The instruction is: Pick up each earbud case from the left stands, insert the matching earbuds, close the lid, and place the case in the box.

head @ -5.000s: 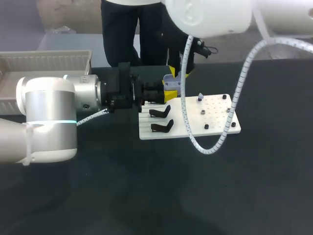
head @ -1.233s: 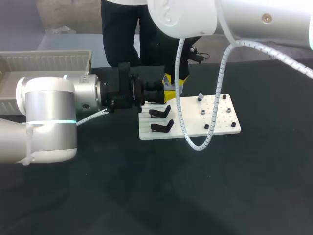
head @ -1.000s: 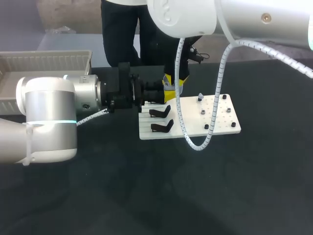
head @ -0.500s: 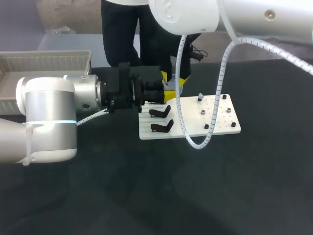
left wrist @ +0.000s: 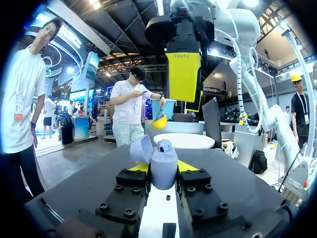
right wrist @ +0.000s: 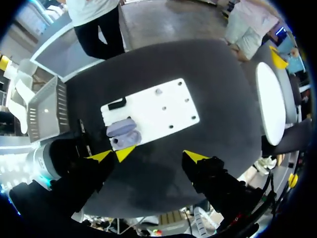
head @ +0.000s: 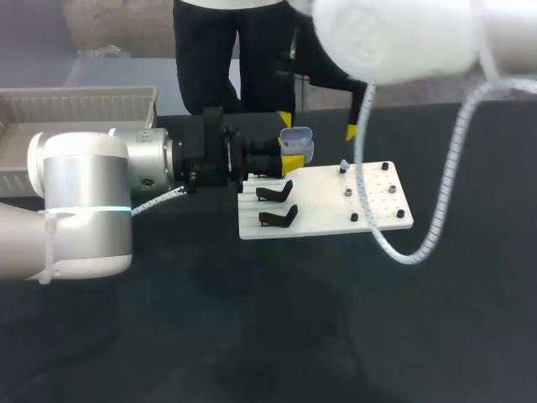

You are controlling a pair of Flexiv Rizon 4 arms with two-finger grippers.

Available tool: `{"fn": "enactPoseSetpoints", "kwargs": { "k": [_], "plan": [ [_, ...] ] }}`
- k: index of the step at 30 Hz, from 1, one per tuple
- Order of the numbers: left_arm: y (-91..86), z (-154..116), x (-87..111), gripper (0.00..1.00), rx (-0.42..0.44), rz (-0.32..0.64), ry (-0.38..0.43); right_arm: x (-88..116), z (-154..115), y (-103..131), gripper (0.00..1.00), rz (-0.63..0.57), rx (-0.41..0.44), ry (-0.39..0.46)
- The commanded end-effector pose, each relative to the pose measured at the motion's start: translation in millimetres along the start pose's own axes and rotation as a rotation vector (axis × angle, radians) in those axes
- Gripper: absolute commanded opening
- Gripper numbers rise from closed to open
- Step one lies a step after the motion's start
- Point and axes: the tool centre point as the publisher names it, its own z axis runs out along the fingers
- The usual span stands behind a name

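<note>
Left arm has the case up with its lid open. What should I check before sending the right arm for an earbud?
1. Earbud case gripped by left claw: ok, both fingers press its sides.
2. Lid open: ok.
3. Right claw open with nothing in it: ok.
4. Right claw apart from the case: ok, it hangs above, not touching.
5. Earbuds already seated in the case: cannot tell.
6. Pale piece on a peg of the white board being an earbud: cannot tell.

L pincer (head: pixel 290 158) w/ open lavender earbud case (head: pixel 297 143) at white board (head: pixel 336 214) edge; R pincer (head: pixel 319 126) above, spread wide.
</note>
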Motion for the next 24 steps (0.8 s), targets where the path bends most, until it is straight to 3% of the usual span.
{"fn": "enactPoseSetpoints", "kwargs": {
  "k": [1,6,23,24],
  "plan": [
    [-1.3,1,1.5,0.00,-0.008,0.005,-0.006,11,0,-35,1.00,-0.009,-0.162,-0.116],
    [-1.3,1,1.5,0.00,-0.008,0.005,-0.006,12,-1,-46,1.00,-0.026,-0.170,-0.142],
    [-1.3,1,1.5,0.00,-0.008,0.005,-0.006,12,-1,-46,1.00,-0.026,-0.170,-0.142],
    [-1.3,1,1.5,0.00,-0.008,0.005,-0.006,6,-1,-47,1.00,-0.041,-0.181,-0.182]
  ]
}}
